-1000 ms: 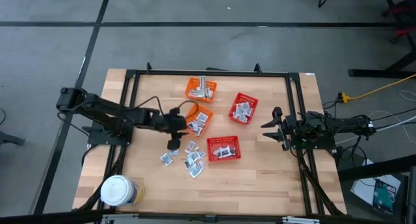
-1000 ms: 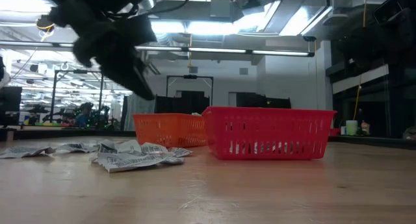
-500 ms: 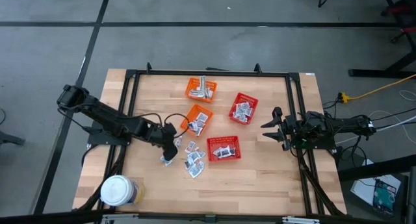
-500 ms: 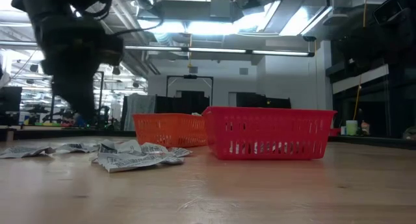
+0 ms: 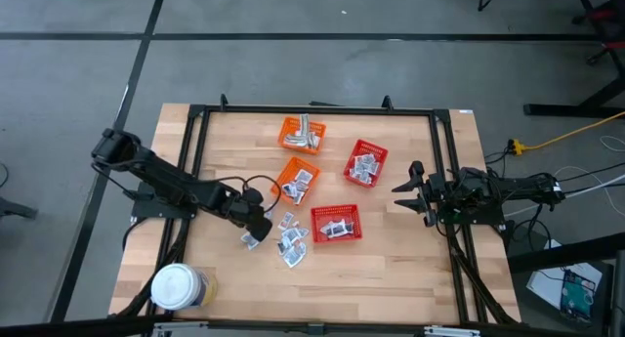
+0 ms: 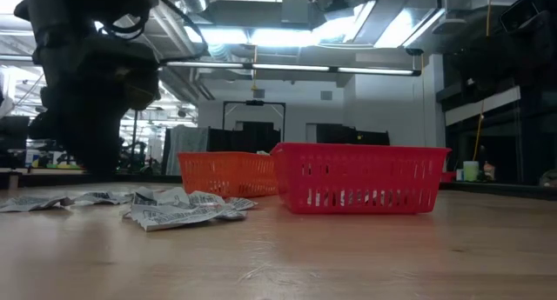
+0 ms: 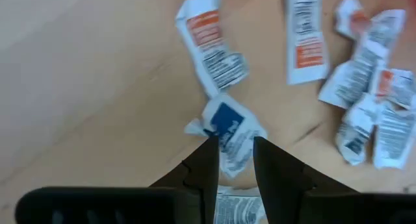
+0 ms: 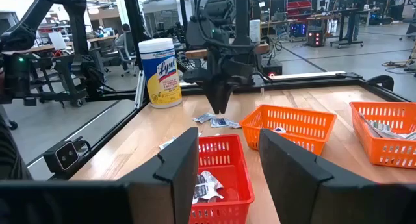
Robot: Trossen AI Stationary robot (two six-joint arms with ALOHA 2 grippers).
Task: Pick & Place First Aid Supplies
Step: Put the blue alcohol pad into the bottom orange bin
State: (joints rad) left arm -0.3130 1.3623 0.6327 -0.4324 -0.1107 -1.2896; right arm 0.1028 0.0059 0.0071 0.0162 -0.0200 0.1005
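Several small silvery-white first aid packets (image 5: pixel 290 241) lie flat on the wooden table, near the middle. My left gripper (image 5: pixel 256 230) points steeply down over the leftmost ones. In the left wrist view the left gripper (image 7: pixel 234 141) is open, a fingertip on each side of a crumpled packet with blue print (image 7: pixel 227 123). More packets (image 7: pixel 305 36) are spread beyond it. My right gripper (image 5: pixel 402 195) waits level at the table's right side; the right wrist view shows it open (image 8: pixel 227 146) with nothing between its fingers. My left gripper comes at the blue-printed packet (image 7: pixel 224 115) from above, slanting down, one fingertip (image 7: pixel 209 146) on each side of it. Whether the fingertips touch it I cannot tell. The packet lies on the table.
Two orange mesh baskets (image 5: pixel 302 134) (image 5: pixel 298 181) and two red ones (image 5: pixel 365 163) (image 5: pixel 335 223) hold packets around the table's middle. A white-lidded round jar (image 5: pixel 178 286) stands at the near left corner. A black frame (image 5: pixel 195 117) borders the table.
My left gripper has come away from the middle orange basket toward the table's near left, sunk down over the leftmost loose packets, and rolled about its own pointing line. The packets and the right arm have kept still.
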